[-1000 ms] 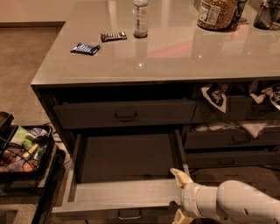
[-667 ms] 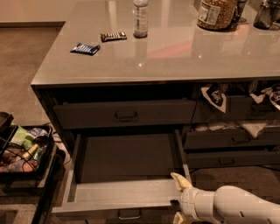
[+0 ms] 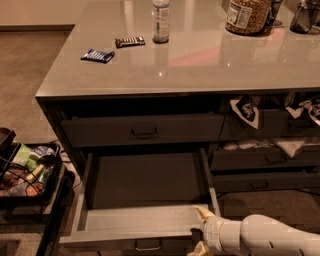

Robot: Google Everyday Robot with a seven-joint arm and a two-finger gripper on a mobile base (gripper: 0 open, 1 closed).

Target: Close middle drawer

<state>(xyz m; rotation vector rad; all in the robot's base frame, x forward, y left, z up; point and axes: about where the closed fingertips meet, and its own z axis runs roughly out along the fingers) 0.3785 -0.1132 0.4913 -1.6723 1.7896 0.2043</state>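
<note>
The middle drawer [image 3: 125, 239] is pulled far out of the dark grey cabinet, and its long shallow interior [image 3: 145, 180] looks empty. Its small metal bar handle [image 3: 148, 245] shows at the bottom edge of the view. My gripper [image 3: 199, 231], on a white arm [image 3: 265, 237], is at the drawer's front right corner. One pale fingertip [image 3: 202, 213] sits above the drawer front's top edge and the other [image 3: 196, 249] sits lower, in front of it. The fingers are apart and hold nothing.
The top drawer [image 3: 142, 131] above is closed. The countertop [image 3: 200, 60] holds a bottle [image 3: 160, 21], a jar [image 3: 246, 15] and two snack packets [image 3: 98, 55]. A black wire cart [image 3: 25, 175] with snacks stands at the left. The right-hand drawers [image 3: 265, 160] hold packets.
My gripper has shifted slightly down along the drawer's front right corner. The drawer stays open about as far as before.
</note>
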